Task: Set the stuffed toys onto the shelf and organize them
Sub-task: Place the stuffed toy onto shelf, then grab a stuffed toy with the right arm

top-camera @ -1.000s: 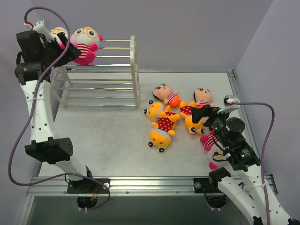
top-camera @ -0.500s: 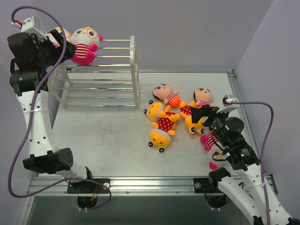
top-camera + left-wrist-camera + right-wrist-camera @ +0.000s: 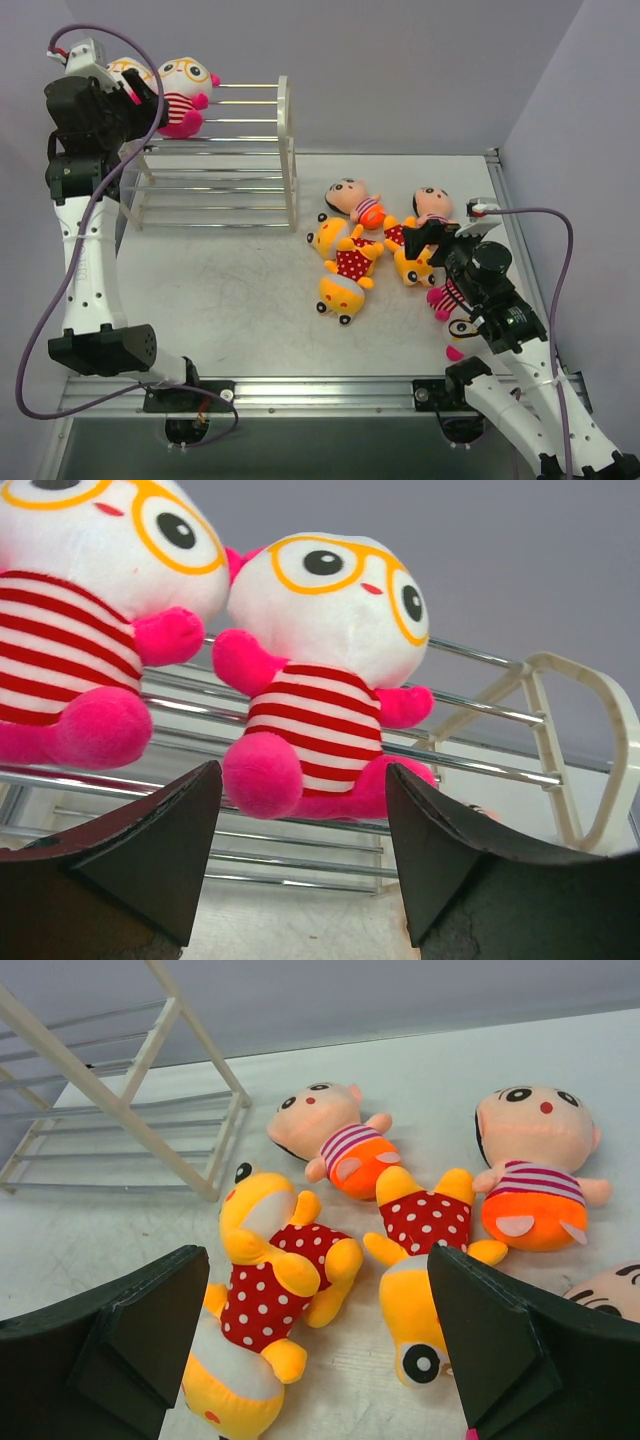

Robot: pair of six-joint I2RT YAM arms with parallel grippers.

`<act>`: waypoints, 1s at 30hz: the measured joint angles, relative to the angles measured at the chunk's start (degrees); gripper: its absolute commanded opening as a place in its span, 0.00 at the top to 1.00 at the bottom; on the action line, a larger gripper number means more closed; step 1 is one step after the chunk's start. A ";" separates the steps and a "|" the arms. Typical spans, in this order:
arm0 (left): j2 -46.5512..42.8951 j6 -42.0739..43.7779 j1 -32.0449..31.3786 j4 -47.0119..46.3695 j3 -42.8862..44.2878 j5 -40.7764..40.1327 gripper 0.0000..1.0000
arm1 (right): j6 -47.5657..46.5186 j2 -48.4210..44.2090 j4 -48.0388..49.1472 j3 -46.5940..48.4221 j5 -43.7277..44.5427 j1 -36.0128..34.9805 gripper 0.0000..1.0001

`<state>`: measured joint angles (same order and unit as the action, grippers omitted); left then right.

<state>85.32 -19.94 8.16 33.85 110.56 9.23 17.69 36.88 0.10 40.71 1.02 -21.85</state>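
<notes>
Two pink stuffed toys (image 3: pixel 185 90) (image 3: pixel 125 70) with glasses sit side by side on the top tier of the shelf (image 3: pixel 215 165). My left gripper (image 3: pixel 138 100) hangs open just in front of them; in the left wrist view the farther toy (image 3: pixel 325 680) sits above the empty gap of that gripper (image 3: pixel 305 860). On the table lie yellow toys (image 3: pixel 343 290) (image 3: pixel 412 262) and peach-faced ones (image 3: pixel 352 200) (image 3: pixel 432 208). My right gripper (image 3: pixel 425 238) stands open over the yellow toys (image 3: pixel 275 1260) (image 3: pixel 425 1250), holding nothing.
Another pink toy (image 3: pixel 448 298) lies beside my right arm, partly hidden by it. A third peach face (image 3: pixel 610 1290) shows at the right edge of the right wrist view. The shelf's lower tiers (image 3: pixel 215 205) hold nothing. A metal rail (image 3: pixel 300 390) runs along the table's near edge.
My left arm swung out to the left and came back, its gripper now a little back from the pink toys. The right gripper edged slightly toward the toys on the table.
</notes>
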 measured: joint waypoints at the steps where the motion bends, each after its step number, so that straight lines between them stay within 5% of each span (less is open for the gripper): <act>1: -0.28 0.59 -0.92 -0.26 -0.02 -0.68 0.21 | -0.02 0.28 0.07 0.02 0.00 0.00 0.04; 10: -11.65 3.58 -6.82 -2.80 -8.44 -5.68 0.03 | 0.63 1.09 -0.92 1.42 1.62 0.00 0.00; 18: -28.26 4.35 -11.41 -6.69 -27.04 -6.36 0.06 | 8.02 2.16 -11.06 5.60 12.52 0.00 0.00; 30: -47.43 6.60 -15.56 -6.21 -47.12 -5.95 0.06 | 33.92 11.39 -34.29 4.59 22.34 0.37 0.00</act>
<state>37.89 -13.34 -7.40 27.64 63.44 3.29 51.62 48.27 -34.20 45.30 23.35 -21.47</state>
